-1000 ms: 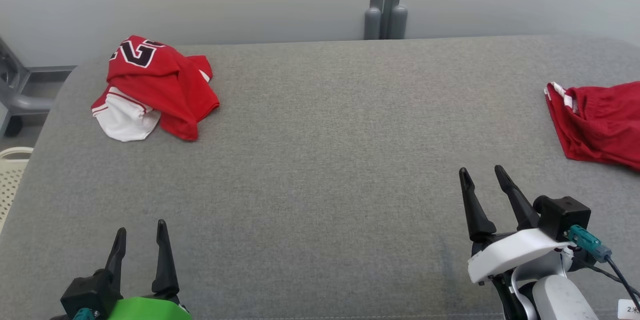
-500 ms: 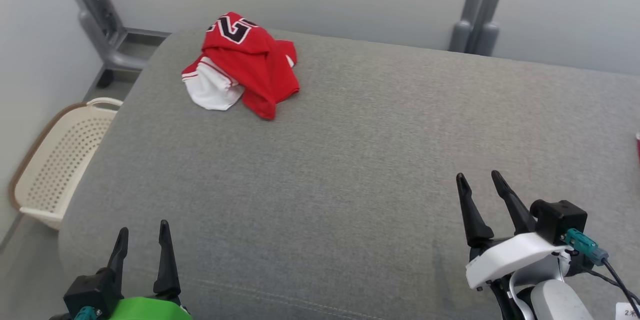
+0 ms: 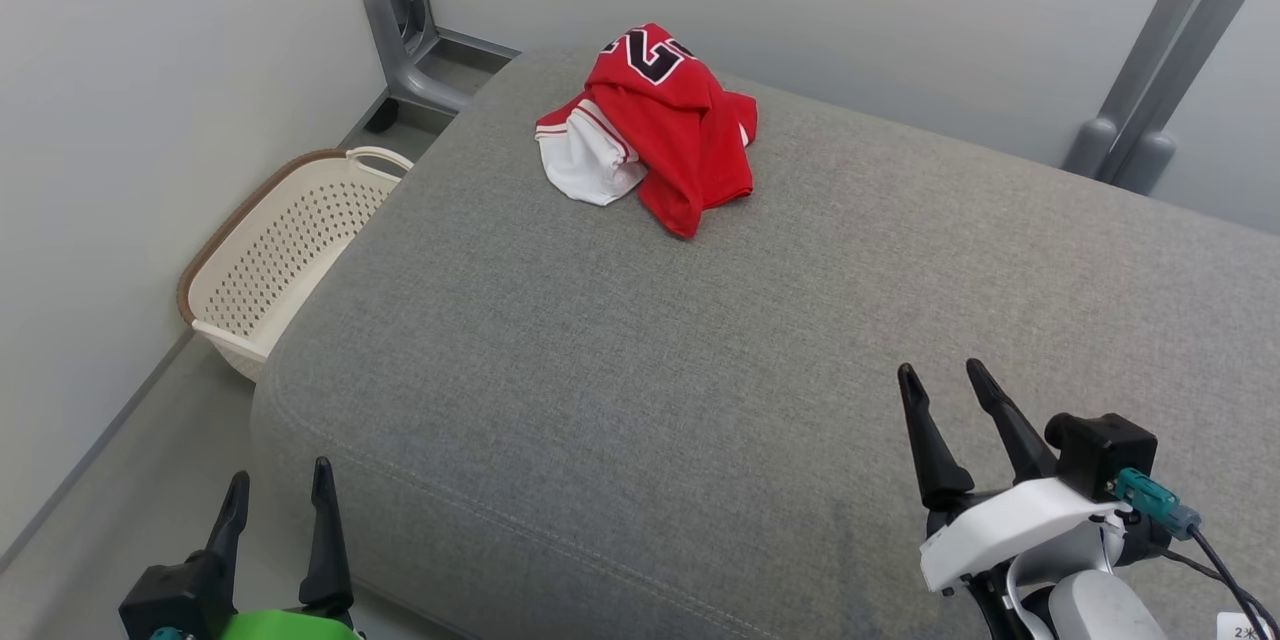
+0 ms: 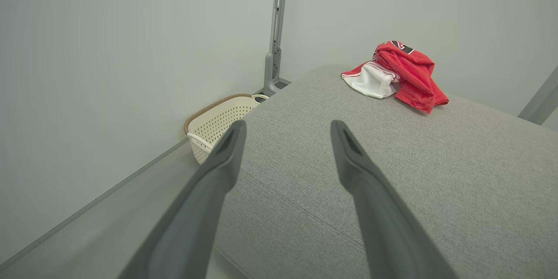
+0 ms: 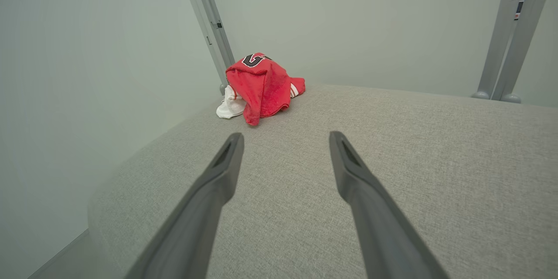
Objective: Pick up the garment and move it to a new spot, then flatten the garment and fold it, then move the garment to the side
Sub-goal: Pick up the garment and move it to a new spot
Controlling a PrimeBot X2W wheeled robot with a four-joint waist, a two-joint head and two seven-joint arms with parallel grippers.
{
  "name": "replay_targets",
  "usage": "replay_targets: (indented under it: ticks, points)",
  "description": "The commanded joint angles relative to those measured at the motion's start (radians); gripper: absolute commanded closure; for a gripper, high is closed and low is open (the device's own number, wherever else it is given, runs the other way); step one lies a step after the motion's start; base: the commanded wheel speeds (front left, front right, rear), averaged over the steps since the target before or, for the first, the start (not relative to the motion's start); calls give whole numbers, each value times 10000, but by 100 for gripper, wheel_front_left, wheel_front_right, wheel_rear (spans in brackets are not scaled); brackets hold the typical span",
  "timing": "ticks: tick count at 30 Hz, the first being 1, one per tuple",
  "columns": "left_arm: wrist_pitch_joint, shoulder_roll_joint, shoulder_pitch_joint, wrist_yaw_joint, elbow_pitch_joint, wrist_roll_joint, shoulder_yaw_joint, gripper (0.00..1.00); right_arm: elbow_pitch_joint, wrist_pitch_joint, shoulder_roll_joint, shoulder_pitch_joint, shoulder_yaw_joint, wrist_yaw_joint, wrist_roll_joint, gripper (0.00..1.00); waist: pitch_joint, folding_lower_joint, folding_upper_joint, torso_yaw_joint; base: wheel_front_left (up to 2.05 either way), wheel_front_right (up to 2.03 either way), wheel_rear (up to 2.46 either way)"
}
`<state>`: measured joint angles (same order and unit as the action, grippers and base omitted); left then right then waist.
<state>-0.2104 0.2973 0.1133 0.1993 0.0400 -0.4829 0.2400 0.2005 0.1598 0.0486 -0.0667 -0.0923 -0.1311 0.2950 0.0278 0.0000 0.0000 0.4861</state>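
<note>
The left gripper (image 3: 280, 472) and right gripper (image 3: 939, 369) stood wide and empty; the garment (image 3: 650, 125) lay bunched well ahead of both, judged soft, light, best pinched at its raised fold.

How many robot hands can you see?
2. The left hand is at the lower left, by the near corner of the grey cushion. The right hand is at the lower right, above that cushion. Both are open and empty; none seems hidden.
</note>
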Motion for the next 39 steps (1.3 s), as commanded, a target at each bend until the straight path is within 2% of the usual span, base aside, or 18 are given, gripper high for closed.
replay_targets:
  ticks: [1, 10, 15, 25, 33, 39]
  points:
    - [21, 70, 141, 39, -46, 13, 5, 0, 39, 33, 38, 42, -9, 7, 15, 0, 105, 0, 0, 54, 0, 0, 0]
    - [311, 179, 147, 50, -392, -61, 85, 0, 85, -55, 41, 2, 171, 7, -213, 0, 77, 0, 0, -662, 0, 0, 0]
    - [709, 233, -405, -84, -805, -186, 167, 0, -27, -127, 41, -26, 307, 9, -346, 0, 19, 0, 0, -1153, 0, 0, 0]
    - [2615, 603, -3560, -894, -821, 101, 903, 0, -437, -334, 38, -282, 681, 7, -661, 0, -547, 0, 0, -1852, 0, 0, 0]
    - [4788, 354, -7348, -1953, 1342, -486, 1347, 0, -899, -546, 43, -953, 599, 7, -966, 0, -1780, 0, 0, -2795, 0, 0, 0]
    - [6056, 565, -9412, -2175, 3229, -998, 976, 0, -1225, -602, 40, -1547, 505, 7, -1126, 0, -3099, 0, 0, -3714, 0, 0, 0]
